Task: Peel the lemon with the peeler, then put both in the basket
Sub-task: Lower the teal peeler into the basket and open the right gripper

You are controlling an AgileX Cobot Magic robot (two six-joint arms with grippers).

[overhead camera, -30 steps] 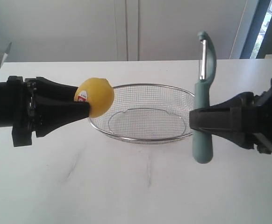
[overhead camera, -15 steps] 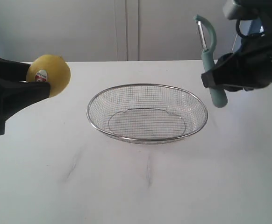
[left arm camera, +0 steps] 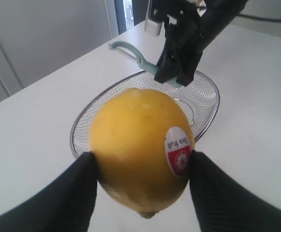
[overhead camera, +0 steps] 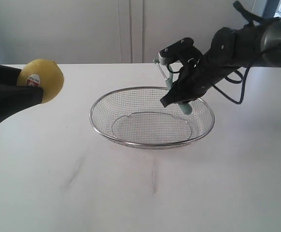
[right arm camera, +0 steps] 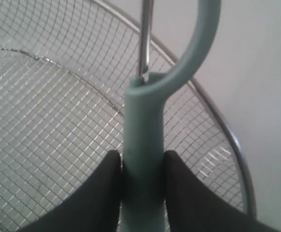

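L gripper (left arm camera: pixel 141 166) clamped on lemon (overhead camera: pixel 43 79), sticker showing, held above table (overhead camera: pixel 131 193) at far left, well apart from basket (overhead camera: pixel 152 146), R gripper (right arm camera: pixel 141 179) pinching peeler (right arm camera: pixel 143 125) by teal handle, tilted, blade end up, over basket's right part

White table (overhead camera: pixel 131 193), pale wall (overhead camera: pixel 58 29)

Left arm (overhead camera: pixel 3 99) level, right arm (overhead camera: pixel 237 46) angled downward, jaws clamped.

The shallow silver wire-mesh basket (overhead camera: pixel 152 146) is shiny metal; the round yellow lemon (left arm camera: pixel 131 140) looks finely dimpled; the slim pale-teal peeler (right arm camera: pixel 143 135) is smooth matt plastic.
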